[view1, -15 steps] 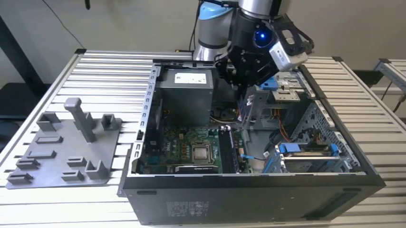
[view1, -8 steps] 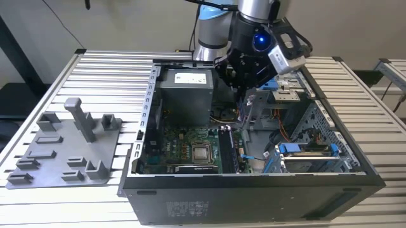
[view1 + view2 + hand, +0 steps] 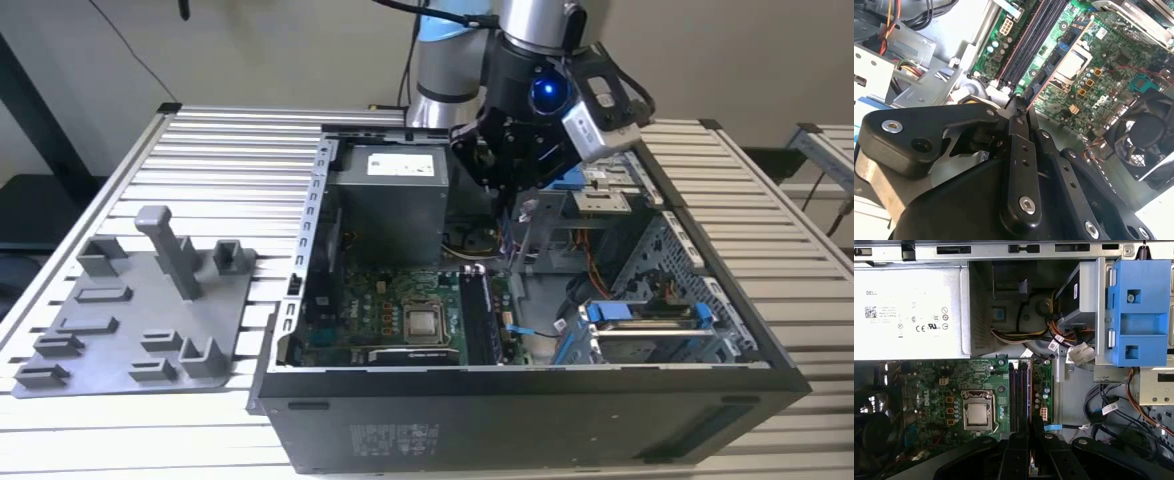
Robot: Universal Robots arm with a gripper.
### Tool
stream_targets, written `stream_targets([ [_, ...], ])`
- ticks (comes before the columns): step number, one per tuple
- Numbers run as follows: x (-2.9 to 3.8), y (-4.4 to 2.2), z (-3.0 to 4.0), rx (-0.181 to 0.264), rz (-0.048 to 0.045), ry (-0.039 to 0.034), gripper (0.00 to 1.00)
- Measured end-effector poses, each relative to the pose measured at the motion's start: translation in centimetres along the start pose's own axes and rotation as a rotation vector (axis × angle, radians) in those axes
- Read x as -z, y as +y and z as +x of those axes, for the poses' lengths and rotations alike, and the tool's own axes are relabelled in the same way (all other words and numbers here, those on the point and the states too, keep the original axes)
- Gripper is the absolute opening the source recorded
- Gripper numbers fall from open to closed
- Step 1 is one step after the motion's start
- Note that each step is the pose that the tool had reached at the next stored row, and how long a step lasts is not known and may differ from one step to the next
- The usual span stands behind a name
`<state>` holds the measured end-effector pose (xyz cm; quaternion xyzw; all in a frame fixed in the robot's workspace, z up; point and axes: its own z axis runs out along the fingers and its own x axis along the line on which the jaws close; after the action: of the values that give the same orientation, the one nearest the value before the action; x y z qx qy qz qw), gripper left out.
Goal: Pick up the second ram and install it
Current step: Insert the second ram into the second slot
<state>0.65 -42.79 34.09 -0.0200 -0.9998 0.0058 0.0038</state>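
Observation:
My gripper [image 3: 515,208] hangs inside the open computer case [image 3: 534,385], above the back end of the motherboard. In both wrist views its black fingers [image 3: 1019,150] are drawn together. A thin dark edge, the second ram [image 3: 1022,99], sticks out between their tips, and it appears as a narrow strip [image 3: 1030,465] in the first wrist view. Directly below and ahead of the gripper [image 3: 1030,434] run the long dark memory slots [image 3: 1019,390], also seen in the second wrist view [image 3: 1029,45]. The ram is above the slots and apart from them.
A grey fixture plate [image 3: 134,310] with upright posts lies on the table at the exterior view's left. Inside the case are the power supply [image 3: 909,310], the processor socket [image 3: 977,414], a blue drive bracket [image 3: 1139,315], loose cables [image 3: 1104,405] and a fan [image 3: 1146,135].

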Motion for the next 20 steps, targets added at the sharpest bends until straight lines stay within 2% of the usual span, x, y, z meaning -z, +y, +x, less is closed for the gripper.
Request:
stream_targets([
  [7, -0.62, 0.01, -0.01, 0.000, 0.0008, 0.0000, 0.14],
  [20, -2.72, 0.04, -0.15, 0.005, 0.0057, -0.0003, 0.14],
])
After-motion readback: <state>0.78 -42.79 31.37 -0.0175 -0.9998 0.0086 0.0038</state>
